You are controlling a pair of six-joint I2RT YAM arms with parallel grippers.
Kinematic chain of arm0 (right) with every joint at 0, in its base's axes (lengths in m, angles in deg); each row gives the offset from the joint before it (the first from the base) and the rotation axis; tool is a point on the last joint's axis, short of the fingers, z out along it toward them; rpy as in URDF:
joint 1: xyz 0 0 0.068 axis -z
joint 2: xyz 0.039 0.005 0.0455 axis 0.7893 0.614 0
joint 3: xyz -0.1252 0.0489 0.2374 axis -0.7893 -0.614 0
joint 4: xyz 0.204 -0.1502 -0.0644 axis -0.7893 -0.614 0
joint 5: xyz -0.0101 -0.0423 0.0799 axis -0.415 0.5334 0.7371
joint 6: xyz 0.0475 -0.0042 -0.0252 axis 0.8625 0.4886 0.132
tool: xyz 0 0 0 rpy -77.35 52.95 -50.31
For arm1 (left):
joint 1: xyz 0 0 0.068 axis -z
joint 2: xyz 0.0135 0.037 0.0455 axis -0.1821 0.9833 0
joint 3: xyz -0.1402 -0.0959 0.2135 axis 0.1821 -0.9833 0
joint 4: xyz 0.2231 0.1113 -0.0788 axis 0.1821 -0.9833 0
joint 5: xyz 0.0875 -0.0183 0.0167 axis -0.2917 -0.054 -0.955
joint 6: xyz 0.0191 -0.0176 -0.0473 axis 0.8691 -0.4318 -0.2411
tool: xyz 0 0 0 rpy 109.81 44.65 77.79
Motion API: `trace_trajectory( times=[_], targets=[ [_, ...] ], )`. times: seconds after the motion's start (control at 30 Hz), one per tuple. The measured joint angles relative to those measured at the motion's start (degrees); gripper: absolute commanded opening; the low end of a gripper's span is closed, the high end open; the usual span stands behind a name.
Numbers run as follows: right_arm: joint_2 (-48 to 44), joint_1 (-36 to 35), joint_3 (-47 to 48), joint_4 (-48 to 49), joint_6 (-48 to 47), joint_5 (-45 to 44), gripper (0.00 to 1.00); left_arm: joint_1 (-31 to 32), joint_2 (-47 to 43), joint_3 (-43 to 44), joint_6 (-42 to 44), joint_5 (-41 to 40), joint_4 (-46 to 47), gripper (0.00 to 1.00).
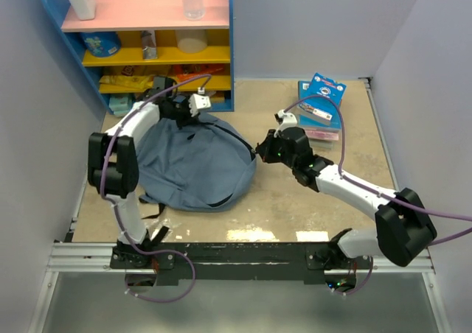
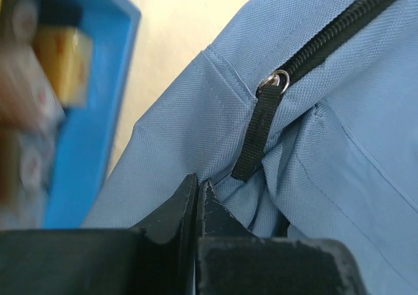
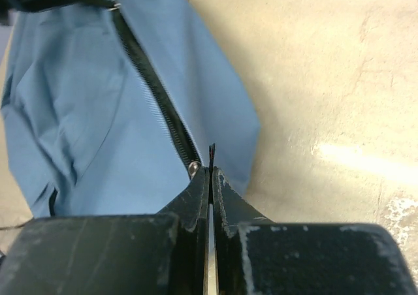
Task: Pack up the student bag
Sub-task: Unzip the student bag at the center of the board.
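Backpack (image 1: 195, 163) lying flat on the bench (image 1: 295, 200), left of centre, just in front of the blue shelf (image 1: 231, 53), zipper (image 3: 153, 93) open. The two arms take it from opposite sides, apparently to hold the unzipped bag open for packing. Left pincer (image 2: 196, 187): jaws pressed together with no gap, their tips buried in a gathered fold of blue fabric near the top of the bag, beside a loose black pull strap (image 2: 256, 135) that it does not touch. Right pincer (image 3: 210, 171): jaws likewise closed, at the bag's right edge, clamped on a thin black pull tab (image 3: 211, 153) whose tip pokes out above the fingertips, next to the slider's metal ring. A blue packet (image 1: 322, 97) waits at the far right, well apart from the bag.
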Motion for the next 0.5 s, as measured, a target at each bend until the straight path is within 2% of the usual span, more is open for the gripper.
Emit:
trace_trajectory(
  times=[0.07, 0.1, 0.13, 0.17, 0.2, 0.27, 0.4, 0.5],
  targets=[
    [0.0, -0.1, -0.3, 0.0, 0.0, 0.1, 0.00, -2.0, -4.3, -4.0, -0.9, -0.3, -1.3, 0.03],
    [0.0, -0.2, -0.3, 0.1, 0.0, 0.3, 0.00, -2.8, -6.4, -5.7, -1.2, -0.4, -2.4, 0.12],
    [0.0, -0.2, -0.3, 0.1, 0.0, 0.5, 0.00, -3.4, -7.8, -6.6, -1.2, -0.4, -3.3, 0.28],
    [0.1, -0.2, -0.3, 0.2, 0.0, 0.6, 0.00, -4.2, -9.3, -7.6, -1.3, -0.1, -5.0, 0.64],
    [0.1, -0.2, -0.3, 0.2, 0.0, 0.6, 0.00, -4.7, -10.1, -7.8, -0.9, 0.2, -6.2, 0.81],
    [0.6, -0.1, -0.3, -0.2, -0.1, 0.6, 0.00, -6.1, -12.0, -8.1, -0.3, -0.1, -8.6, 1.00],
    [4.4, 0.0, 1.7, -1.0, -0.4, 0.7, 0.00, -7.6, -15.8, -7.5, 0.7, 3.6, -14.0, 1.00],
    [7.5, 0.1, 4.5, -1.3, -0.5, 1.1, 0.00, -4.5, -16.3, -4.7, 1.4, 7.1, -16.9, 1.00]
  ],
)
